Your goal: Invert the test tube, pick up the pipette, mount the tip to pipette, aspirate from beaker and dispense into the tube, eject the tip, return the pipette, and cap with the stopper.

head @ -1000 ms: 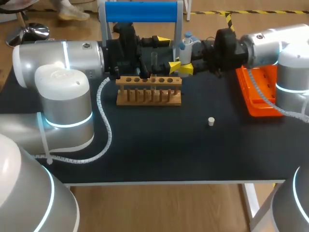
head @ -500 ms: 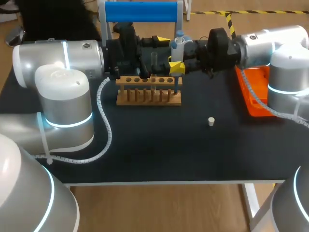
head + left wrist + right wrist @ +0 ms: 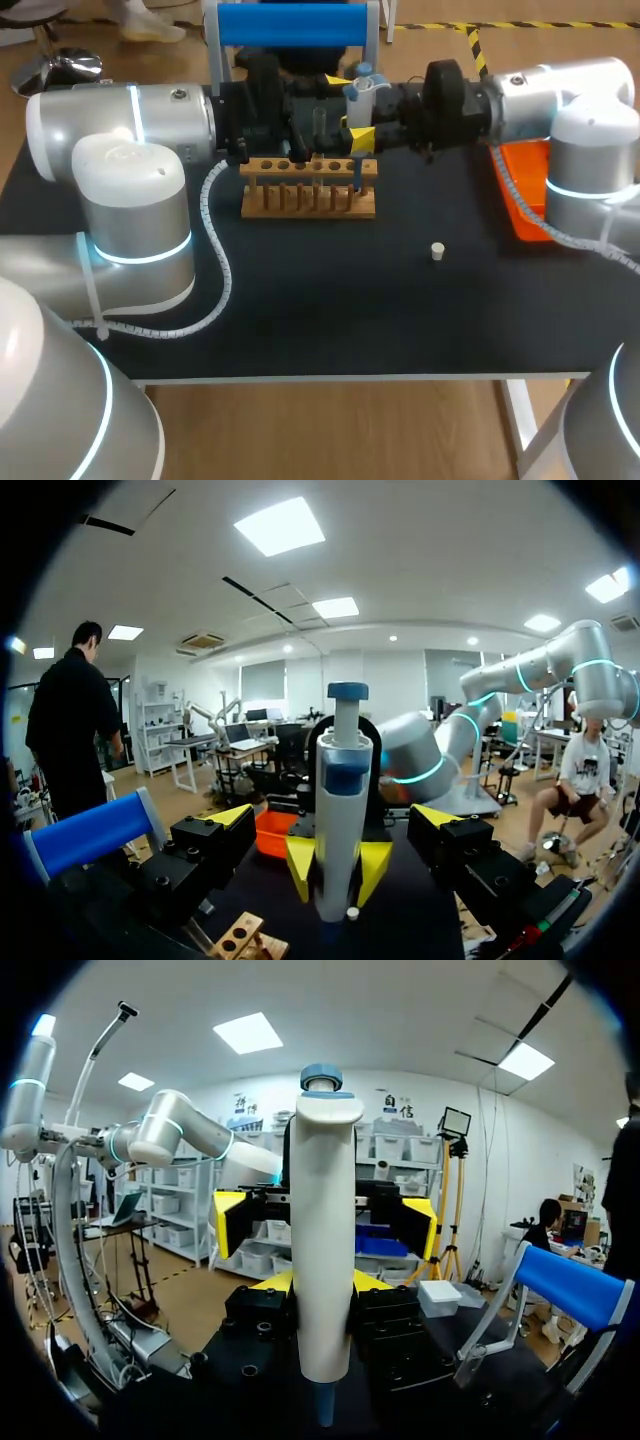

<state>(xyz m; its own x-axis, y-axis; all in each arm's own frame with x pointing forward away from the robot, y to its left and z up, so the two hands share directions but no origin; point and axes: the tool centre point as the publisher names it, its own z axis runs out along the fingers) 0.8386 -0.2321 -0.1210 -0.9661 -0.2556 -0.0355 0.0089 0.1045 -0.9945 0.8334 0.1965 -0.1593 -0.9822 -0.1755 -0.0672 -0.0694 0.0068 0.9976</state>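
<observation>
Underneath, the dark surface carries everything. My left arm comes in from the left and my right arm from the right, and they meet at the far edge behind the wooden rack. A blue-topped stand rises behind them. An orange tray lies on the surface beside the right arm, well apart from the rack.

The right end effector is clamped on the pipette, a yellow tip pressing on each side of its white body. The pipette hangs upright with its plunger on top. Its thin blue tip points down at the right end of the rack.

The left end effector faces the right one, its fingers spread wide. The pipette stands in the gap between them, touching neither, and nothing shows in their grasp.

A clear test tube stands upright in a hole of the rack, near the left end effector.

The small white stopper sits alone on the surface, in front of the rack and off to its right.
</observation>
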